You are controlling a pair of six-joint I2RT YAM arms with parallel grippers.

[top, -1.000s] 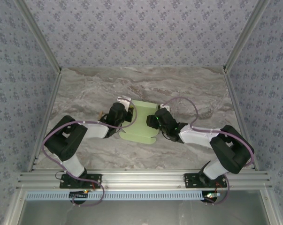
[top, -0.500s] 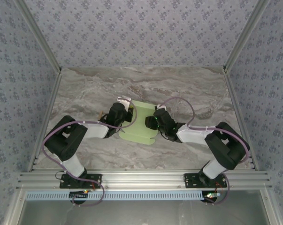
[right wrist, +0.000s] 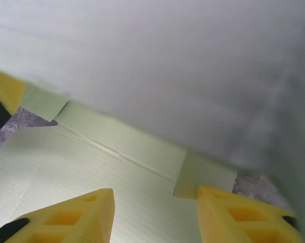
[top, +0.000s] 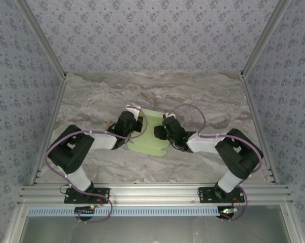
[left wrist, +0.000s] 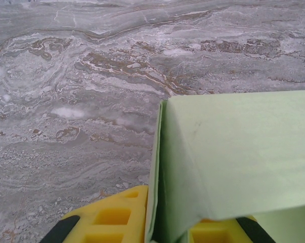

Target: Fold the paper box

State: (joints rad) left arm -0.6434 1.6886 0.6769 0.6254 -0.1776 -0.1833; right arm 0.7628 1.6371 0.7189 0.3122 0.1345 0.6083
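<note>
The paper box [top: 148, 134] is a pale green die-cut sheet, partly folded, lying mid-table between the two arms. My left gripper [top: 138, 123] is at its left edge. In the left wrist view its yellow fingers [left wrist: 117, 218] are shut on a folded-up double flap of the paper box [left wrist: 233, 162], which stands upright between them. My right gripper [top: 160, 132] is over the sheet's right side. In the right wrist view it stands open [right wrist: 155, 205] just above the flat panel [right wrist: 91, 167], with a small tab [right wrist: 203, 174] by its right finger and a raised panel [right wrist: 167, 66] blurred close ahead.
The marble tabletop [top: 91, 96] is walled by aluminium frame posts and patterned panels on three sides. A metal rail [top: 152, 192] with both arm bases runs along the near edge. A thin tan stick [top: 110, 123] lies just left of my left gripper.
My right arm has slid left over the sheet and its jaws have narrowed somewhat. The left arm has kept still with its grip on the flap.
</note>
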